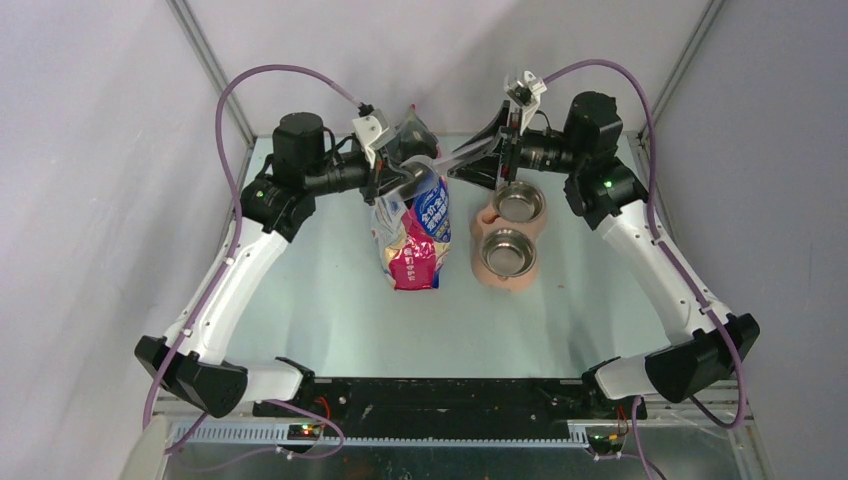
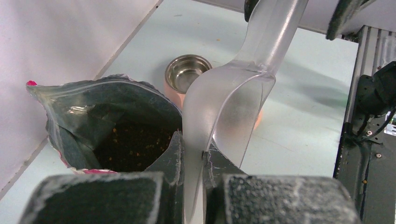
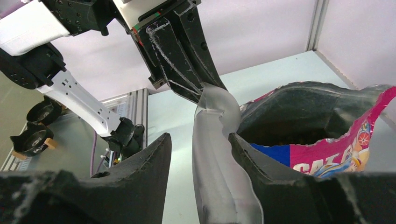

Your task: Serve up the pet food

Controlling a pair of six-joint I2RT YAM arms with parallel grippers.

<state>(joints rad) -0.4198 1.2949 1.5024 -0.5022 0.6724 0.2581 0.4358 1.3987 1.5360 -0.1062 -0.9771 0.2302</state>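
The pet food (image 2: 135, 144) is a dark brown granular heap inside the open pink and blue bag (image 1: 412, 240), which stands left of centre. A clear plastic scoop (image 1: 450, 160) hangs above the bag mouth, spanning between both grippers. My left gripper (image 2: 192, 144) is shut on the thin rim of the scoop's bowl (image 2: 229, 102). My right gripper (image 3: 199, 137) is open around the scoop's handle (image 3: 215, 154). The handle leans on the right finger, with a gap to the left finger. The scoop looks empty.
Two steel bowls (image 1: 519, 203) (image 1: 509, 251) sit in a pink holder (image 1: 487, 270) just right of the bag, under the right gripper. One bowl also shows in the left wrist view (image 2: 187, 72). Walls close in at the back and sides.
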